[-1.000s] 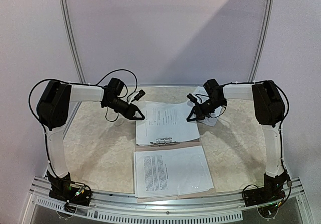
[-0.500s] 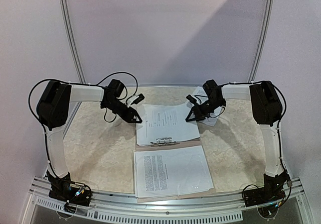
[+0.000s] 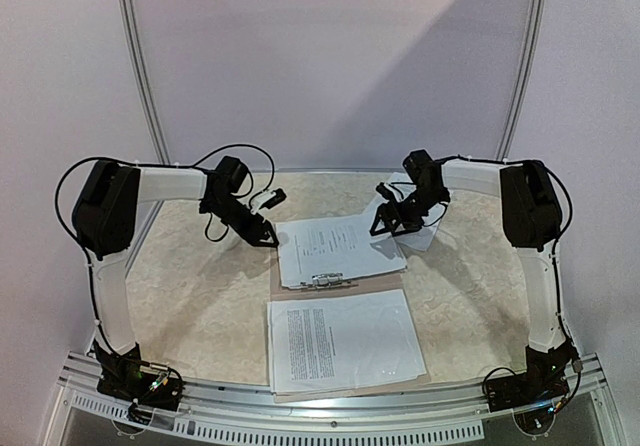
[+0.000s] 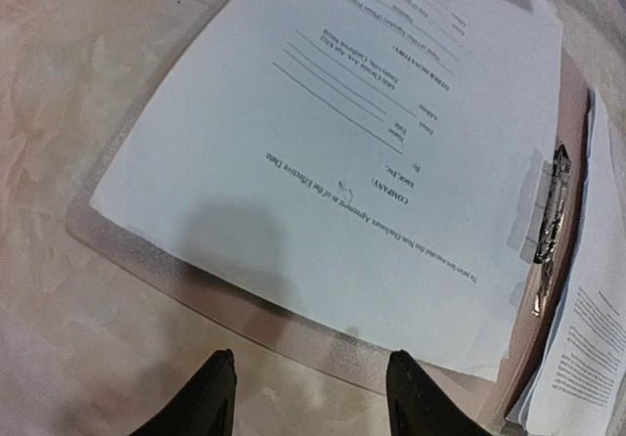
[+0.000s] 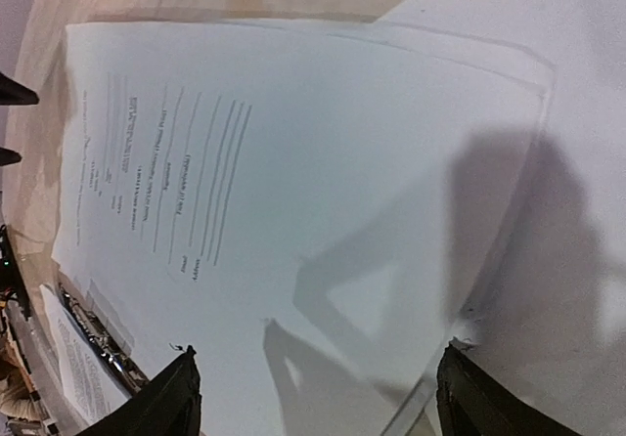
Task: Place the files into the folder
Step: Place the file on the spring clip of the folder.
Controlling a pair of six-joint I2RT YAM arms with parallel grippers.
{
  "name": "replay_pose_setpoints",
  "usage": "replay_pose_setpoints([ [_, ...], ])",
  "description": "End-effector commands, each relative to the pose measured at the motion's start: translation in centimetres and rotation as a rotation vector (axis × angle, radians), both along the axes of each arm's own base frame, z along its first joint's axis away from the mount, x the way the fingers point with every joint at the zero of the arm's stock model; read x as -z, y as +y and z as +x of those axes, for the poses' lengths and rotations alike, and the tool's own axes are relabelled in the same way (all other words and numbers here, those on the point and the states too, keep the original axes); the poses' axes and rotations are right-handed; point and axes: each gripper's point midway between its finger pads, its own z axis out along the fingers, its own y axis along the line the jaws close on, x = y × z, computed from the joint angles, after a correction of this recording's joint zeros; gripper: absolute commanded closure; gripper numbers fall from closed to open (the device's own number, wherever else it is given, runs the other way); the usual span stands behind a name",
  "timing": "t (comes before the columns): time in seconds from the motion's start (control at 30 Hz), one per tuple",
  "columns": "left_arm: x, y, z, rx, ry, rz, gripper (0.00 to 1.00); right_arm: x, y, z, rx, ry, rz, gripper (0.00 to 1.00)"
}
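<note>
Tabletop (image 3: 200, 296), files (image 3: 335, 248) between left hand (image 3: 267, 238), right hand (image 3: 380, 229)

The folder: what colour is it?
The folder is plain tan-brown; best seen in top external view.

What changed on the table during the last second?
Both sets of jaws opened and let go of the upper sheet, then drew back from its far corners, the left jaws leftward, the right jaws rightward and away. The sheet settled flatter, slightly turned, on the folder. The lower sheet, the clip and the folder stayed put.
</note>
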Motion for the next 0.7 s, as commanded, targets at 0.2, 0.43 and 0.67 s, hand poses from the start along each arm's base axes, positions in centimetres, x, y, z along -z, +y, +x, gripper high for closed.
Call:
replay_pose_setpoints([
  [0.2,-3.2,0.5,0.9,0.006,-0.108,0.044,0.46,-4.2,-2.3,1.0,0.073,-0.087,-0.095,0.21],
  [0.43,-0.8,2.8,2.0,-0.086,-0.148,0.179,0.74,-0.3,-6.3,1.8,0.268,-0.093,-0.268,0.76],
  [0.67,2.4,3.2,-0.9,-0.049,-0.094,0.233,0.77,1.3,-7.0,-1.1,0.284,-0.109,-0.375,0.95],
])
